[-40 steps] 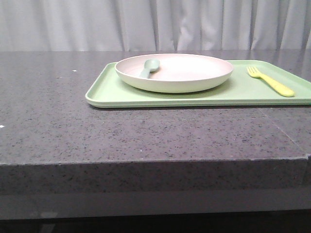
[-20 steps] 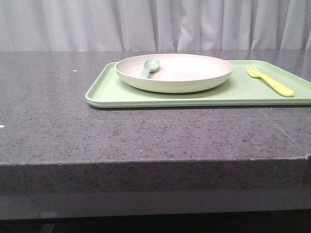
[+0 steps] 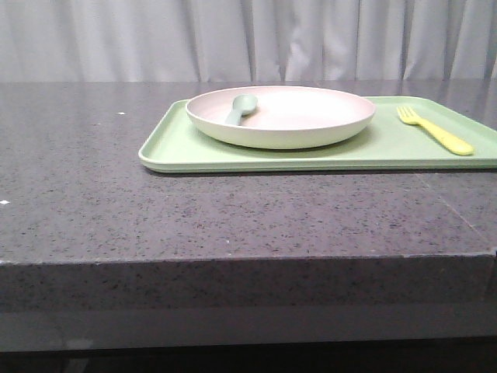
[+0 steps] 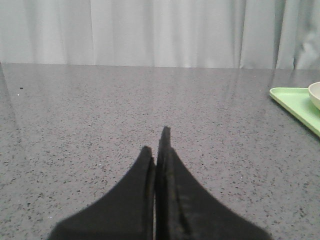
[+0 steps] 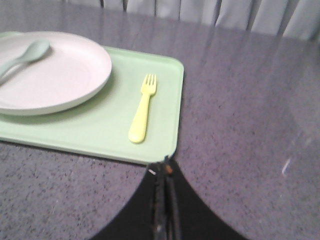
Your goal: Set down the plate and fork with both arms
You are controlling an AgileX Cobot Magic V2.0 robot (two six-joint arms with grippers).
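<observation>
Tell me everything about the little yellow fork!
The fork is small, pale yellow and looks like plastic, with short tines and a plain handle. It lies flat on the light-green tray, tines pointing away from the robot, just right of the plate without touching it. No gripper holds it.

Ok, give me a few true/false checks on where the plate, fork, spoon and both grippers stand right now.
1. The plate sits on the green tray. True.
2. The fork lies inside the plate. False: it lies on the tray beside the plate.
3. The spoon rests in the plate. True.
4. The right gripper holds the fork. False: it is shut and empty.
5. The left gripper is open. False: its fingers are closed together.
</observation>
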